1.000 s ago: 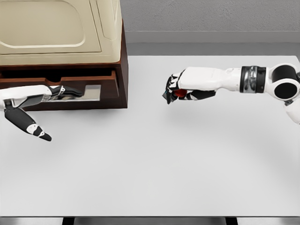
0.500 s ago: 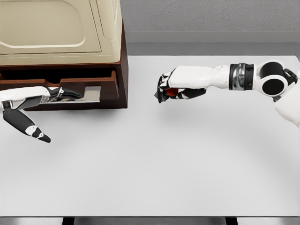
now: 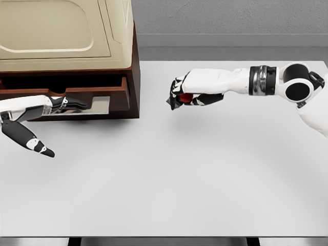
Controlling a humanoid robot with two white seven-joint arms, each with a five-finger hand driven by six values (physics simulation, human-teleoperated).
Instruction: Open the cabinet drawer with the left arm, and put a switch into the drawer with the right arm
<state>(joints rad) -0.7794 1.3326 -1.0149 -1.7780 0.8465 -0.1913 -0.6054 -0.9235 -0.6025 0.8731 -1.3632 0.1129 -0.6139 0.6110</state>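
White table (image 3: pixel 169 184) fills most of the view. Cabinet (image 3: pixel 134 77) sits at its back-left corner, cream top over brown wood. Its drawer (image 3: pixel 115 92) is pulled partway out. Left hand (image 3: pixel 38 110) reaches the silver handle (image 3: pixel 97 105) w/ fingers hooked on it (thumb splayed down, off the drawer). Right hand (image 3: pixel 187 95) hovers mid-table, well apart from cabinet, fingers curled around the switch (image 3: pixel 186 97), prob. red, mostly hidden.

One cabinet (image 3: pixel 66 56), one switch (image 3: pixel 185 98), two hands
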